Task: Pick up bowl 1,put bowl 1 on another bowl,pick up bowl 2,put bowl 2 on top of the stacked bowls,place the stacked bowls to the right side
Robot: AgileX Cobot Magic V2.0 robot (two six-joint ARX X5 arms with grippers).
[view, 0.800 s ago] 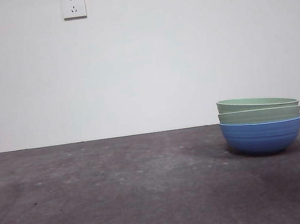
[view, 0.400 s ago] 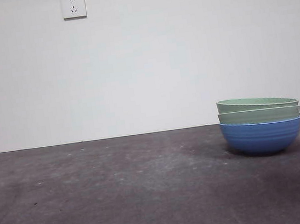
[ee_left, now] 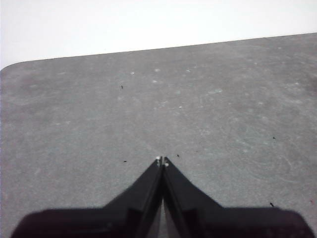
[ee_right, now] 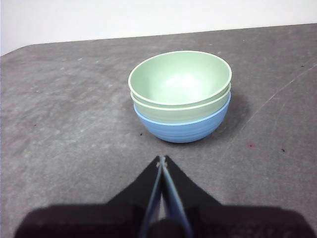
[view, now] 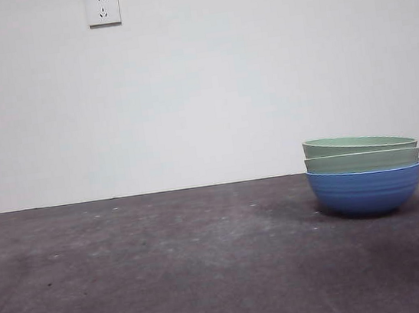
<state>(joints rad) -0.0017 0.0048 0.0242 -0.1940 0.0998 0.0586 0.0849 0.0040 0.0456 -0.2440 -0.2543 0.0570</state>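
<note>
We note a plain white wall [view: 201, 96] with two sockets [view: 103, 8] behind a worn, speckled grey table [view: 170, 270].

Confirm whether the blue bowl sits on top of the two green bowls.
No, the blue bowl is at the bottom of the stack on the table, with both pale green bowls nested above it.

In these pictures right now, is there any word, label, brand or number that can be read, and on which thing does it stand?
None can be read.
The stacked bowls carry no print.
Each wall socket has a tiny dark mark at its corner, too small to read.
</note>
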